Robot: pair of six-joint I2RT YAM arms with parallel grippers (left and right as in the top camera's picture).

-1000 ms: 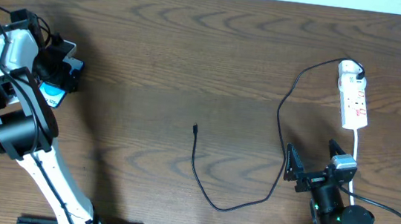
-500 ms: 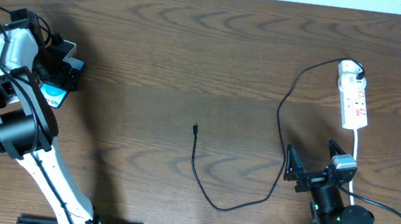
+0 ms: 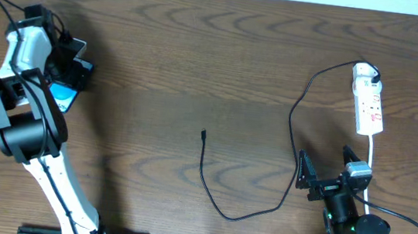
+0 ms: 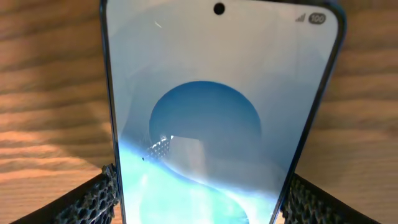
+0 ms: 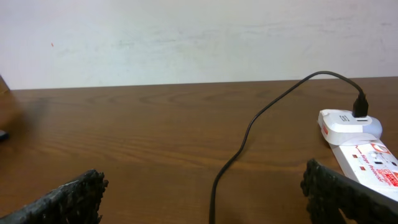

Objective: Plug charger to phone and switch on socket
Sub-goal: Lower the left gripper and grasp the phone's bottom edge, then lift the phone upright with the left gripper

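Observation:
The phone, its screen light blue with a round blue swirl, is at the far left and fills the left wrist view. My left gripper is shut on the phone's long edges. The charger is a thin black cable. Its small free end lies on the table's middle, and its black plug sits in the socket, a white power strip at the far right. My right gripper is open and empty at the front right. In its view the cable and the strip lie ahead.
The strip's thicker white cord runs towards the front, past the right gripper. The charger cable loops along the table near the front middle. A pale wall stands beyond the table's far edge.
My left gripper has shifted a little to the right and turned, and the phone has moved with it. The right arm, cable and strip have not moved.

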